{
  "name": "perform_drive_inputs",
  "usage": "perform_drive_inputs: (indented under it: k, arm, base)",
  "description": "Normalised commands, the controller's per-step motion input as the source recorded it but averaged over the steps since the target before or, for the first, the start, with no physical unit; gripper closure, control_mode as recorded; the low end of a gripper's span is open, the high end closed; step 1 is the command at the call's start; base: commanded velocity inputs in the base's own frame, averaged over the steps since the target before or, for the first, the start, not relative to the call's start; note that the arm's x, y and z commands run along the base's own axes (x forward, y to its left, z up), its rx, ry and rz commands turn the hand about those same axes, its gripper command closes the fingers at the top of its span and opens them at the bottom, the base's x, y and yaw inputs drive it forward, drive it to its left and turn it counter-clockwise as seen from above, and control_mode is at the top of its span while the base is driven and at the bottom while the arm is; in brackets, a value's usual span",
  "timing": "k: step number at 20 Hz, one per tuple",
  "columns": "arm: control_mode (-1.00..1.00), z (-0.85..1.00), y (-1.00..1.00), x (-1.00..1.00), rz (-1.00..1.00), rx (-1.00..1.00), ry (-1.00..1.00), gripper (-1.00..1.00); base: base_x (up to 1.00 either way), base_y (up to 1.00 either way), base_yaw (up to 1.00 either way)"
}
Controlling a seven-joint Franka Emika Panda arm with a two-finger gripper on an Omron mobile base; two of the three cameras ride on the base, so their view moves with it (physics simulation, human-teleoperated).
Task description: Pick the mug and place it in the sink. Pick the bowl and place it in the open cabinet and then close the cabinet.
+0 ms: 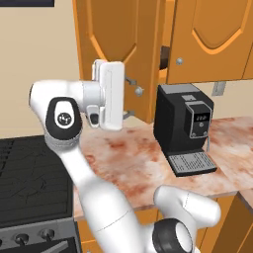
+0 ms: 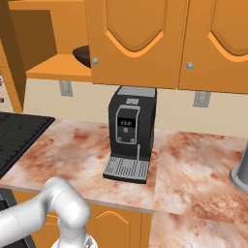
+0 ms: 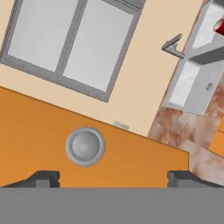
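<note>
simulated kitchen, marbled reddish counter (image 1: 133, 163) with a black coffee machine (image 1: 185, 128) on it, stovetop (image 1: 29, 183) off to the left. looks like the last step: bowl (image 2: 83, 55) already on the shelf of the open cabinet (image 2: 53, 65), mug (image 3: 218, 25) apparently red at the sink (image 3: 192, 83). gripper (image 1: 129, 97) up against the swung-out cabinet door (image 1: 118, 49), jaws spread wide, holding nothing, knob (image 3: 85, 146) right ahead between the tips. next probably needs a push to swing that door shut.

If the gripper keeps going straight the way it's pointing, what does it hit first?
Most likely the open cabinet door: the open gripper faces its orange panel close up, knob between the fingertips and left of centre. Exact gap unclear.
</note>
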Motion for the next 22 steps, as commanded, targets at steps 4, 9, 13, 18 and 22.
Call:
perform_drive_inputs:
  k: [4, 9, 13, 18, 22]
  arm:
    - [-1.0, -0.15, -0.5, 0.72, 0.0, 0.12, -0.09, -1.0]
    - [-1.0, -0.16, -0.3, 0.87, 0.01, 0.09, -0.1, -1.0]
    - [-1.0, -0.16, -0.36, 0.91, 0.02, 0.1, -0.1, -1.0]
    - [-1.0, -0.27, -0.56, 0.78, 0.12, 0.15, -0.19, -1.0]
    - [-1.0, -0.33, -0.45, 0.86, 0.18, 0.17, -0.22, -1.0]
  base:
    - [0.0, 0.0, 0.0]
    - [0.0, 0.0, 0.0]
    - [0.0, 0.0, 0.0]
    - [0.0, 0.0, 0.0]
    - [0.0, 0.0, 0.0]
